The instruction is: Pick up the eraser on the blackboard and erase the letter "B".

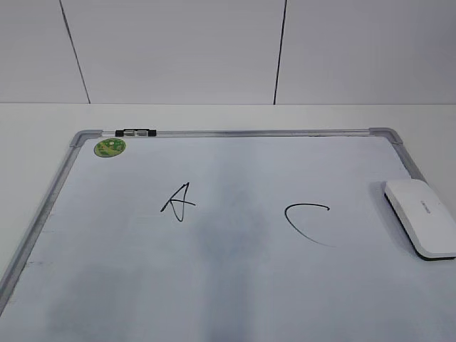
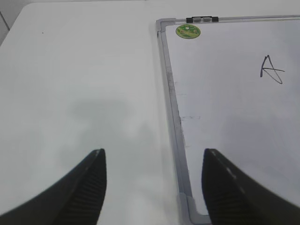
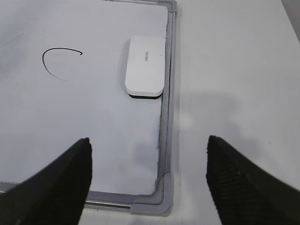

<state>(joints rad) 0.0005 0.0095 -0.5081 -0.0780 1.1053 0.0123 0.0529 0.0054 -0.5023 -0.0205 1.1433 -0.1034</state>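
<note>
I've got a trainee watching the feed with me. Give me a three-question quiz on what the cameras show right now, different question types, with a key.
1. True or false: a letter "B" is drawn between the letter "A" and the letter "C" on the blackboard.
2. Multiple choice: the eraser lies (a) on the green sticker, (b) on the board by its right frame, (c) off the board on the table.
3. Fill in: both the left tool and the right tool are ____ and hold nothing.

Key:
1. False. Only a grey smudge shows there.
2. b
3. open
</note>
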